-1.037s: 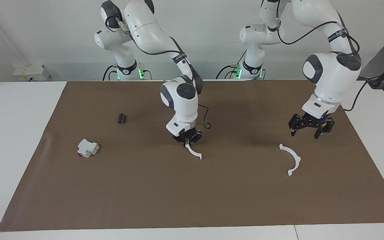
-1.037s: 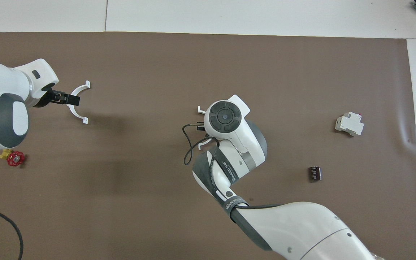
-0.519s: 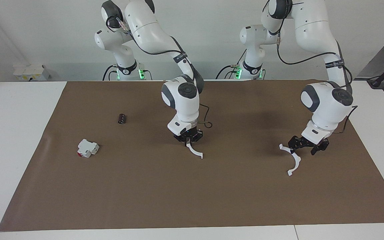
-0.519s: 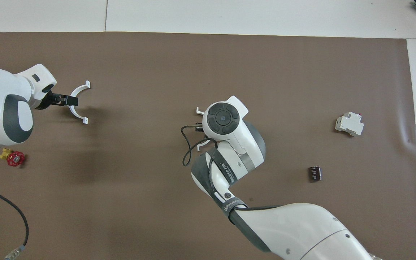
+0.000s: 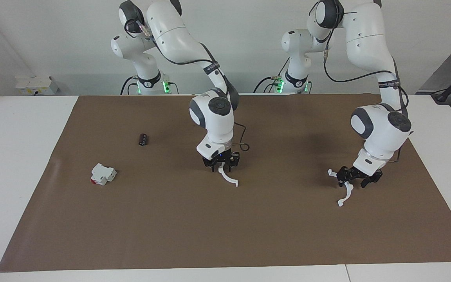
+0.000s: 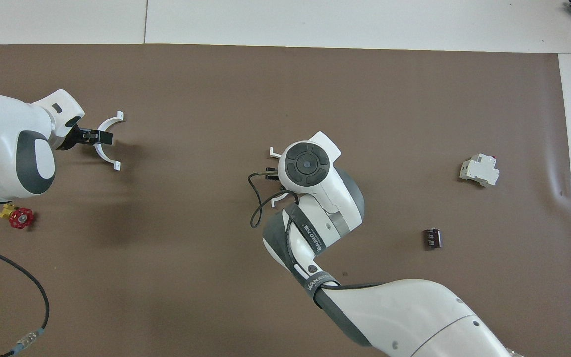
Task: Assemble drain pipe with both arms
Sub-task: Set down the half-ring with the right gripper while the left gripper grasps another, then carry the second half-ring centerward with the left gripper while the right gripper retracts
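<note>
Table: a brown mat [image 5: 170,219] covers the working area.
Half-ring by the left arm's end: a white half-ring [image 5: 344,191] lies flat on the mat, its curve open toward the right arm's end of the table.
Left gripper [image 5: 352,181]: down at the mat over the middle of that half-ring's arc, one finger to each side of the thin band; fingers apart, not clamped on it as far as can be seen.
Half-ring at mid-table: the second half-ring [image 5: 228,178] lies on the mat, its middle under the right gripper, both ends pointing toward the left arm's end.
Right gripper [image 5: 221,167]: pointing straight down, low over the middle of that half-ring; fingers spread apart, and whether they touch the ring cannot be told.
The two halves: well apart, not joined.
Other things: a white block with a red end [image 5: 102,174] and a small dark cylinder [image 5: 143,139] lie toward the right arm's end; a small red valve [image 6: 21,217] lies toward the left arm's end.
</note>
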Tool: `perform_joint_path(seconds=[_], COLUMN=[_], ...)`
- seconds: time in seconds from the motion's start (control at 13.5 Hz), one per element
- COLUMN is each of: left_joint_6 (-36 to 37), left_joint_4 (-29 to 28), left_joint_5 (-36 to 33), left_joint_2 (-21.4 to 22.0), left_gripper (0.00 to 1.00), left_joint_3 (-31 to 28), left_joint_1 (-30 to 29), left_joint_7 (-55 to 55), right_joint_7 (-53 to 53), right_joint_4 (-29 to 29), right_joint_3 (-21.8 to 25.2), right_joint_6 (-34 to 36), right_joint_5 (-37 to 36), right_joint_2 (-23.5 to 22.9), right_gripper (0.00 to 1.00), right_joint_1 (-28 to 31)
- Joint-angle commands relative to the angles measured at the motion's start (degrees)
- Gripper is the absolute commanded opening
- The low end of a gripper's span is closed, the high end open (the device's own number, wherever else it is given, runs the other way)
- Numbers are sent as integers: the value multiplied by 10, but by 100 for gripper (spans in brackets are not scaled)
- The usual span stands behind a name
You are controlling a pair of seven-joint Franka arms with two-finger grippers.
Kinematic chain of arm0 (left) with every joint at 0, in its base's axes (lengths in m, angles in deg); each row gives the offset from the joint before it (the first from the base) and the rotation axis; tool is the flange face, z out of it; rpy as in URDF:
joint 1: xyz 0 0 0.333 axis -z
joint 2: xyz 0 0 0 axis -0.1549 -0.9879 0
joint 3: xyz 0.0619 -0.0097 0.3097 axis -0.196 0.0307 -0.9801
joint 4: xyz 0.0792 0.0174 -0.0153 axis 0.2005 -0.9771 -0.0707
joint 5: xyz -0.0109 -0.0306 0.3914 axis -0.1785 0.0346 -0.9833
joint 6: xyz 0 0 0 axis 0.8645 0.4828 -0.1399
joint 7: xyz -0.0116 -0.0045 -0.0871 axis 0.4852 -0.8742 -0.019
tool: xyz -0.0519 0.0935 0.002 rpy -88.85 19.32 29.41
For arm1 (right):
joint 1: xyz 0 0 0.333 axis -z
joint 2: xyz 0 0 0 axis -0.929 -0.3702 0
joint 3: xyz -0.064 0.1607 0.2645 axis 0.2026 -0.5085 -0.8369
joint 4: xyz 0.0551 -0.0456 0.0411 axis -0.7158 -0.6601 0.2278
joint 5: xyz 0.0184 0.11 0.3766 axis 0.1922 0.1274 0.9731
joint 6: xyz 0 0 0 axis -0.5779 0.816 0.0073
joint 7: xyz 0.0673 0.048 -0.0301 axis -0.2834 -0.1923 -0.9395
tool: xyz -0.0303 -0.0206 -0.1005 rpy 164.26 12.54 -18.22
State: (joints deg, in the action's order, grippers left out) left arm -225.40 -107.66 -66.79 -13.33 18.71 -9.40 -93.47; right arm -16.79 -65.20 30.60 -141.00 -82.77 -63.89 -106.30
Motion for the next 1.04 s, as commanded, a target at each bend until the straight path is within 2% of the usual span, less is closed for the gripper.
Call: perform_joint_path(seconds=[0.0,0.07,0.22,0.37,0.44,0.74,0.81,0.96], left_joint_6=[-24,-27,-27,-26,-22,-28,-28,-28], left_joint_4=[11,11,11,11,11,11,11,11], left_joint_5=[11,10,11,11,11,10,10,10], left_joint_2=[-17,-18,-18,-17,-17,-17,-15,-9], left_gripper=[84,82,65,62,55,4,0,0], left_joint_3=[1,1,1,1,1,0,1,0], left_joint_1=[-1,-1,-1,0,-1,6,5,8], left_joint_7=[-12,-12,-12,-12,-12,-10,-9,-4], right_joint_7=[-2,-1,5,0,-3,-51,-65,-99], right_joint_4=[-13,-13,-14,-15,-15,-10,-9,-7], right_joint_3=[1,1,2,2,3,4,7,9], right_joint_6=[-10,-8,-3,11,18,57,73,109], right_joint_5=[-8,-5,-3,-3,-3,-11,-13,-13], right_joint_2=[25,36,63,93,112,151,159,187], right_gripper=[100,100,100,100,100,100,100,100], right_joint_1=[-5,-2,6,37,60,128,142,181])
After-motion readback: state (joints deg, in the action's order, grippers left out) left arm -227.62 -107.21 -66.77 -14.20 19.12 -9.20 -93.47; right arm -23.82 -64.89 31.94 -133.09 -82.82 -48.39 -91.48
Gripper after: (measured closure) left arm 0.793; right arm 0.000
